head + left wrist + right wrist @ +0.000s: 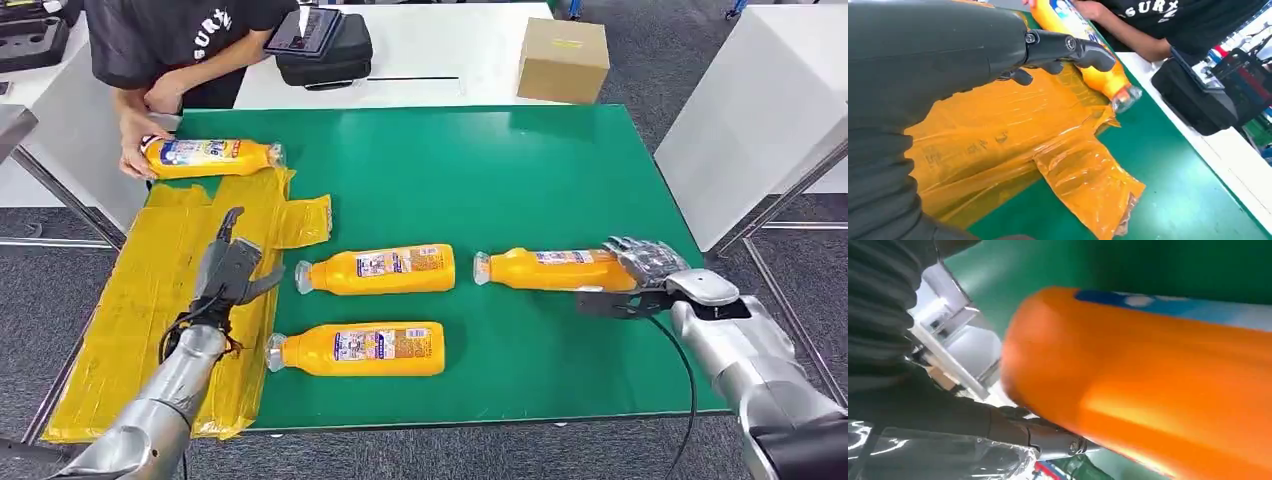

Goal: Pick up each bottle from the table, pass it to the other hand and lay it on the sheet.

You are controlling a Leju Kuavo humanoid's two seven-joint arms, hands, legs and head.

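Right hand point(648, 264): at 3 o'clock on the tabletop point(520, 160), fingers draped over the base end of the right bottle point(552, 270); whether they grip it or just rest on it I cannot tell. In the wrist view that bottle's orange body is a blur.
Left hand point(228, 268): at 9 o'clock above the sheet point(150, 290), fingers spread, holding nothing.
Middle bottle point(378, 270): lying flat at the centre, cap toward 9 o'clock.
Near bottle point(362, 349): lying flat at 6 o'clock, cap just beside the sheet's edge.
Far bottle point(208, 157): at 11 o'clock at the sheet's far end, lying flat, a person's hand point(133, 150) on its base.
Sheet: crinkled yellow plastic, its near edge partly hidden by the left arm.
Person: cut off above the chest.
Beyond: a box point(563, 58) at 1 o'clock, a black case point(325, 45) at 12.
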